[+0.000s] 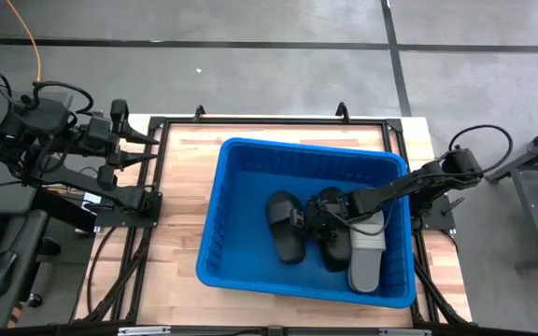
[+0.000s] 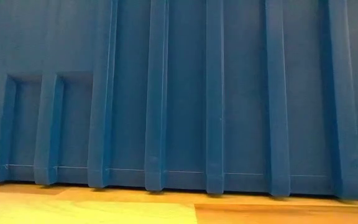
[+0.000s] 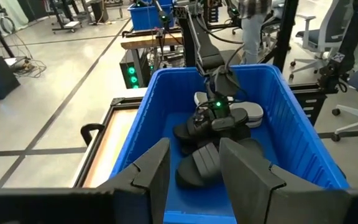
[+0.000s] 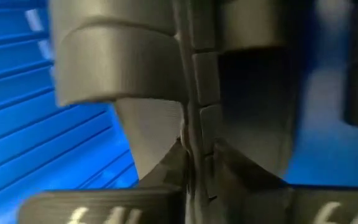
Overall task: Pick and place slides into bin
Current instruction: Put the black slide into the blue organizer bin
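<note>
The blue bin (image 1: 241,168) stands on the wooden table and fills the low view with its ribbed wall (image 2: 179,93). On its floor lie two black slides (image 1: 286,227) (image 1: 330,241) and a light grey slide (image 1: 367,254). My right gripper (image 1: 330,213) reaches down into the bin from the table's right side, over the middle black slide (image 3: 229,121), with its fingers closed on the edges of both black slides. My left gripper (image 1: 149,147) waits raised at the table's left edge, open and holding nothing, pointing toward the bin (image 3: 194,146). My right gripper pinches the side-by-side edges of the two black slides between its two fingertips (image 4: 173,158), slanting down from the table's right side. In the left wrist view the two black slides lie low in the bin.
The bin takes up most of the table's middle and right; bare wood (image 1: 180,205) lies to its left and a strip (image 2: 104,208) along its near side. A black frame (image 1: 157,126) runs round the table. Beyond the far side are other workbenches, chairs and a person (image 3: 253,18).
</note>
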Controlling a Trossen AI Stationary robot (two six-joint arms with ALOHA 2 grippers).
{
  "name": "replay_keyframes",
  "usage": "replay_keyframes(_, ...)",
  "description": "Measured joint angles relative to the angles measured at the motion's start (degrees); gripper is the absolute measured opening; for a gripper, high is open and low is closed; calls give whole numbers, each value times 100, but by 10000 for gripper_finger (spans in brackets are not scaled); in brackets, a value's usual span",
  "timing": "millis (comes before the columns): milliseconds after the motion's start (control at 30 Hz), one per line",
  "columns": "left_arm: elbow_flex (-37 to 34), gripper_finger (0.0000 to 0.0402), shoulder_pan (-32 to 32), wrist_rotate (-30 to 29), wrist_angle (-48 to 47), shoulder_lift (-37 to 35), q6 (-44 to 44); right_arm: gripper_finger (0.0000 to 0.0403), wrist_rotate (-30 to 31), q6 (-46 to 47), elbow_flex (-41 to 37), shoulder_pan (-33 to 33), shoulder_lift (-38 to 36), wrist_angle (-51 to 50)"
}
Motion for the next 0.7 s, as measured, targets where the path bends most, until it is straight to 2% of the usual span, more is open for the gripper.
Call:
replay_keyframes(267, 0, 129, 0, 64, 0, 0, 63, 159, 90, 277, -17, -10, 20, -374)
replay_keyframes(367, 0, 129, 0, 64, 0, 0, 130, 192, 127, 384, -15, -29, 20, -355)
replay_keyframes(567, 0, 129, 0, 62, 0, 0, 152, 216, 248, 386, -15, -45, 20, -156)
replay_keyframes(700, 0, 129, 0, 63, 0, 0, 151, 216, -212, 148, -17, -50, 9, 34)
